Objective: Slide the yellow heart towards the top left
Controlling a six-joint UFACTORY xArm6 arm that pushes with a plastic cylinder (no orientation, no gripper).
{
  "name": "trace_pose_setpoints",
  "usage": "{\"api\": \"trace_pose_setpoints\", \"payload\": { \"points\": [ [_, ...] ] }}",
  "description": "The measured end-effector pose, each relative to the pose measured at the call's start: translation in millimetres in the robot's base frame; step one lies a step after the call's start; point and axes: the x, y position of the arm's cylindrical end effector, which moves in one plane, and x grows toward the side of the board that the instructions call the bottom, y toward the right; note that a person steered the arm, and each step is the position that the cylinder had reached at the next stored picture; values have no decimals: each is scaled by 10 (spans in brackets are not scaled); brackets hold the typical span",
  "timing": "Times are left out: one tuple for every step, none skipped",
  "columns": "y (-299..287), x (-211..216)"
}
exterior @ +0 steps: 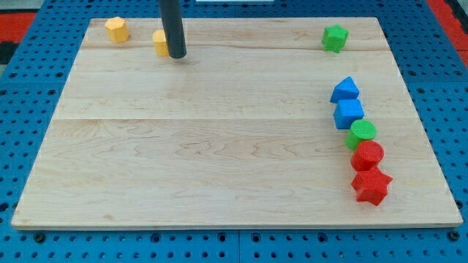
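Two yellow blocks sit near the view's top left. One yellow block (160,42) is partly hidden behind my rod, so I cannot make out its shape. The other yellow block (116,29) lies further to the left and looks many-sided. My tip (177,55) rests on the board against the right side of the partly hidden yellow block.
A green block (335,38) sits at the top right. Down the right side runs a line of blocks: a blue triangle (344,90), a blue cube (349,113), a green cylinder (361,133), a red cylinder (367,155) and a red star (371,185). The wooden board (219,146) ends in edges on all sides.
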Motion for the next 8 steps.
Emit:
{"api": "trace_pose_setpoints", "payload": {
  "points": [
    [402,0],
    [417,0],
    [707,-24],
    [721,-165],
    [545,-315],
    [78,-455],
    [-403,-391],
    [-377,-372]
  ]
}}
